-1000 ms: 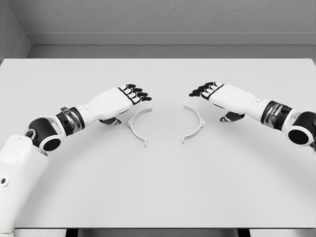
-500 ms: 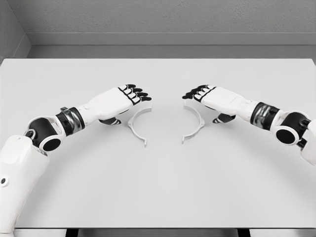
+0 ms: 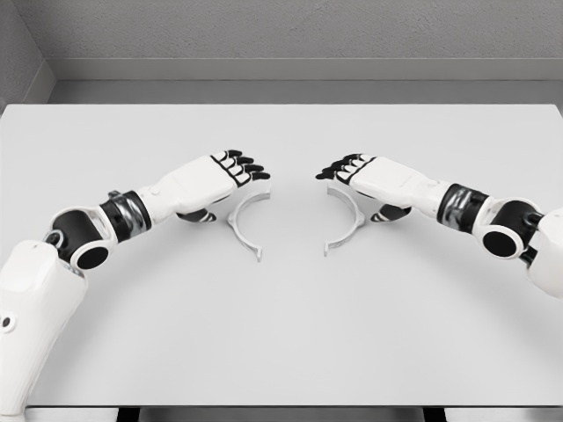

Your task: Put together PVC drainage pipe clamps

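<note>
Two clamp halves: left half, right half, apart on surface. Left hand, right hand loosely curled, empty. Risk: fingertips nudging halves askew.

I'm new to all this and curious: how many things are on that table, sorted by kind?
White half-ring clamp pieces: 2, the left clamp half and the right clamp half, lying apart
Robot hands above them: 2, the left hand and the right hand
Total: 4

White clamp halves, seemingly plain
</note>
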Controlling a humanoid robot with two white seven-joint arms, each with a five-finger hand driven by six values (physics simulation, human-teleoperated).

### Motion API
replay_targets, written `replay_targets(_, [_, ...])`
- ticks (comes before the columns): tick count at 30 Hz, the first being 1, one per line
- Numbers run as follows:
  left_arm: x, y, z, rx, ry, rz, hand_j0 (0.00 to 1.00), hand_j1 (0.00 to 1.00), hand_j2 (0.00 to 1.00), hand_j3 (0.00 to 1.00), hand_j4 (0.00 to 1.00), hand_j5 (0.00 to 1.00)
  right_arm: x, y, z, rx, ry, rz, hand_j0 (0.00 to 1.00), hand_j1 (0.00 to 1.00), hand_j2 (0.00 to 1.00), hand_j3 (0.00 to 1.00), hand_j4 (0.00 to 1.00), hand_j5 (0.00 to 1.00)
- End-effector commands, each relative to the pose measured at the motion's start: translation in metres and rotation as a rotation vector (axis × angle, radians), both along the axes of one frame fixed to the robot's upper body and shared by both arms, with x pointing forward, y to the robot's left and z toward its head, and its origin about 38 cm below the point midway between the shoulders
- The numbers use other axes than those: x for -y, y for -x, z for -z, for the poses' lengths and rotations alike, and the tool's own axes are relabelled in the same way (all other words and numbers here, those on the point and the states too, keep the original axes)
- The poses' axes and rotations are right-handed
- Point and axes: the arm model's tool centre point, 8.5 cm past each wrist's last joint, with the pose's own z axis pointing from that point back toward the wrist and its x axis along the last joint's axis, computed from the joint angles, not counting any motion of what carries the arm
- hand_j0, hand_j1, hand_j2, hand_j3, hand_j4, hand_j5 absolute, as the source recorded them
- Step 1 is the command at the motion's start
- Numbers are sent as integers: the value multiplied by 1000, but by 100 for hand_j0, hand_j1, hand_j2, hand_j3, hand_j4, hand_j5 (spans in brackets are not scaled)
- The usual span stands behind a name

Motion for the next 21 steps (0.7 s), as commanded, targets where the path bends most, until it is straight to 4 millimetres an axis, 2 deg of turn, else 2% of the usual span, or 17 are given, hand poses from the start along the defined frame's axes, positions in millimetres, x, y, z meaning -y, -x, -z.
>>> replay_targets(1, [0, 0, -1, -1, 6, -2, 100, 100, 100, 100, 100, 100, -3, 0, 0, 0, -7, -4, 100, 100, 100, 100, 100, 100])
replay_targets(21, [1, 0, 1, -6, 10, -2, 100, 100, 100, 100, 100, 100, -17, -2, -6, 14, -25, -27, 100, 100, 100, 100, 100, 100])
